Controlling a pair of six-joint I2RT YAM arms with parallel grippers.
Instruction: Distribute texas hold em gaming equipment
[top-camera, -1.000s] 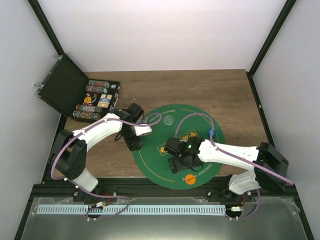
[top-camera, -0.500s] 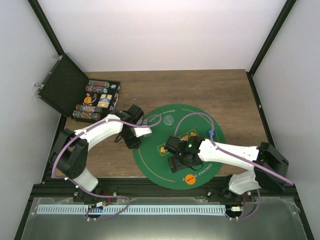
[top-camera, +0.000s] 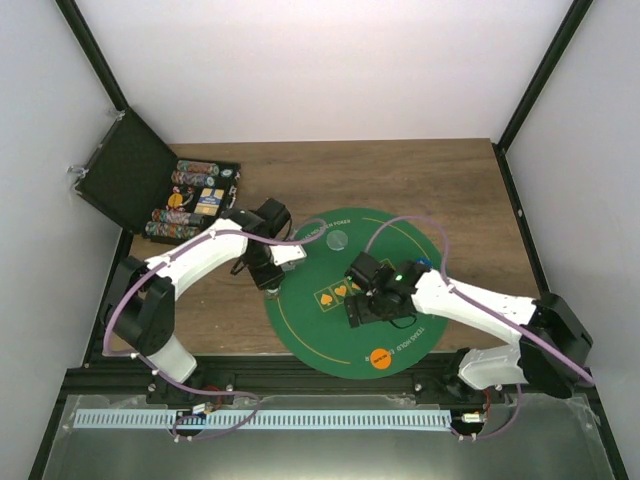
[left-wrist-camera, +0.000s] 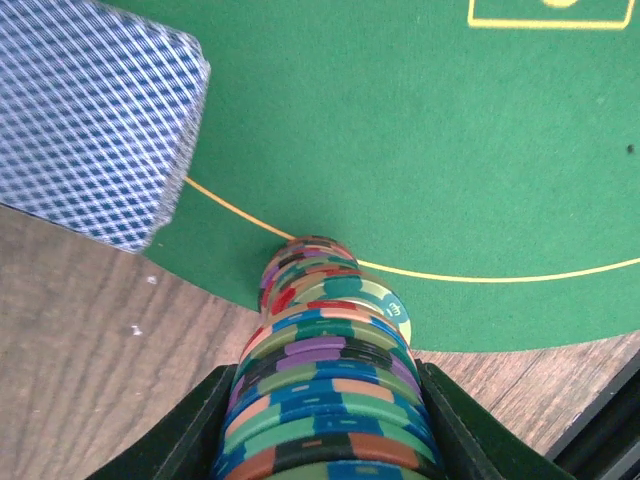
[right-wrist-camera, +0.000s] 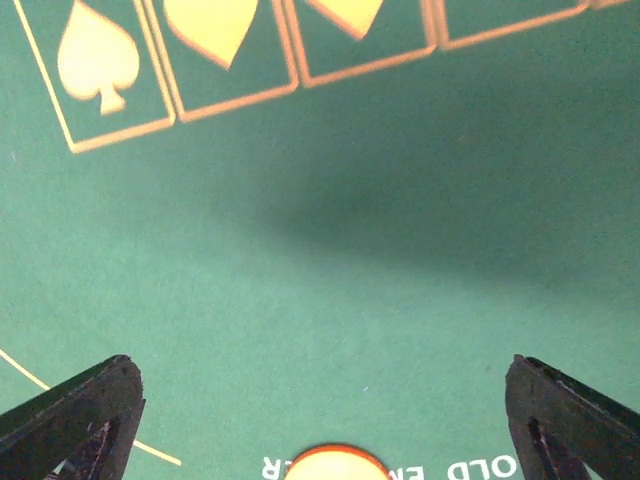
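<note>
- Wooden bench (top-camera: 440, 190), boxed in by white walls and a black frame, carries a round green mat (top-camera: 300, 320) printed with yellow card boxes and suits.
- The left hand (left-wrist-camera: 322, 390) is clamped on a stack of tokens (left-wrist-camera: 325, 320) of mixed colours. The stack's far end sits at the mat's rim by the yellow line, and its near end is cut off.
- A deck of cards (left-wrist-camera: 90, 110), grey-blue backs up, overlaps the mat's edge just beside the stack, partly out of view.
- The right hand (right-wrist-camera: 318, 380) hangs wide open over bare felt, near an orange token (right-wrist-camera: 325, 462) half cut off.
- A blue token (top-camera: 424, 264) peeks from behind the right arm.
- A pale clear token (top-camera: 337, 239) lies on the mat's far side.
- An open black case (top-camera: 130, 180) holds rows of tokens at far left.
</note>
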